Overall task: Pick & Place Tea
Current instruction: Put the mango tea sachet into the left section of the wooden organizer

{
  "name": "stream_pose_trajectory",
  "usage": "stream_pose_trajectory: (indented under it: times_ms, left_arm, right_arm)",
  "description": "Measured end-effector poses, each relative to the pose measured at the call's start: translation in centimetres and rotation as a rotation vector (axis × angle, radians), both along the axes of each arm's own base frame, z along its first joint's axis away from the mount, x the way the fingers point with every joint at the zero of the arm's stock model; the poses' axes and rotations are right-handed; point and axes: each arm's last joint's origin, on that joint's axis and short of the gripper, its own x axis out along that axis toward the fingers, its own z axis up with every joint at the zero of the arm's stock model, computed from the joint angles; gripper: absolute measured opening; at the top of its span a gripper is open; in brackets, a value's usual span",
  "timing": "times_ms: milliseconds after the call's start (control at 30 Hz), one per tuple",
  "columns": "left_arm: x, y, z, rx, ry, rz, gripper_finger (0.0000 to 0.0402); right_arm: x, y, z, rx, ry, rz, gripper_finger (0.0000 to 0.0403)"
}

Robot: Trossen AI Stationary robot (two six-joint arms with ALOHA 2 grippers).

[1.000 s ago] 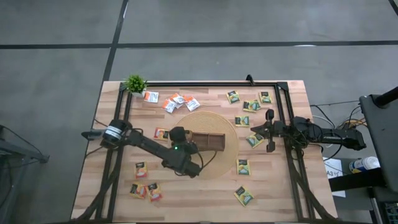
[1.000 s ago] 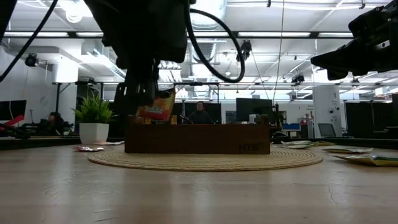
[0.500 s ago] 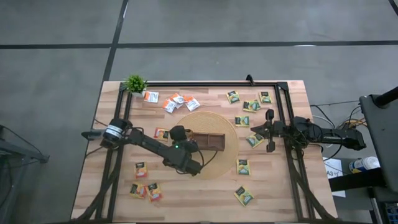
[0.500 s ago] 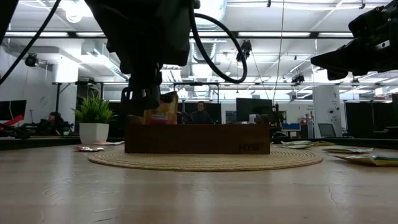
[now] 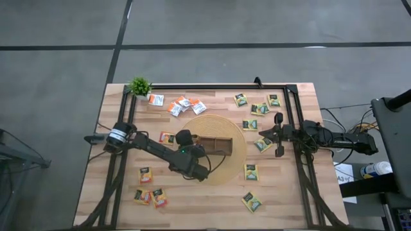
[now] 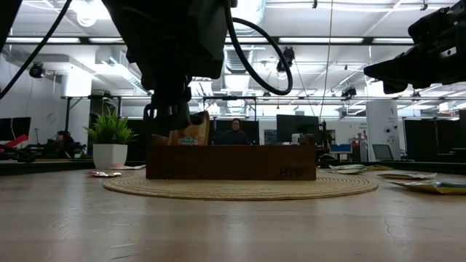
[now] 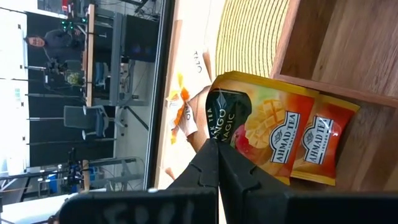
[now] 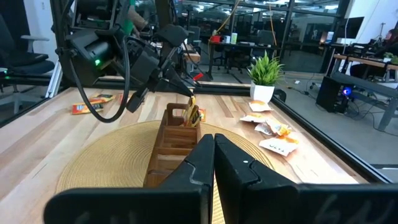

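Tea, here a small flat yellow-orange paper sachet (image 7: 261,134), is pinched in the closed left gripper (image 7: 216,163) and has dropped lower, its bottom edge now inside the end compartment of the long brown wooden tray (image 5: 215,145), at the 9 o'clock end, on the round woven mat (image 5: 237,157). Release looks close. The right gripper (image 5: 279,135), shut and empty, waits at 3 o'clock. Other sachets (image 5: 250,171) lie scattered around the table.

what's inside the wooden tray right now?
In the wooden tray, the left end effector, shut, lowers a yellow-orange tea sachet into the end compartment, against another sachet there. Other compartments' floors mostly hidden.
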Motion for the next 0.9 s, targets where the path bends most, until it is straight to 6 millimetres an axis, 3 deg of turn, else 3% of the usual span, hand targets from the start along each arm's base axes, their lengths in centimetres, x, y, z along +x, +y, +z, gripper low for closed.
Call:
stream_pose_trajectory:
  times_ms: [267,633,900]
  left_arm:
    - [0.0,0.0,0.0,0.007,-0.007,-0.001,0.0017]
    - [0.3,-0.1,0.0,-0.003,-0.038,0.0,0.0122]
    - [1.3,-1.9,2.4,-0.053,-0.125,-0.037,0.0132]
  right_arm:
    - [0.0,0.0,0.0,0.0,0.0,0.0,0.0009]
    - [0.0,0.0,0.0,0.0,0.0,0.0,0.0009]
    - [0.0,0.0,0.0,0.0,0.0,0.0,0.0009]
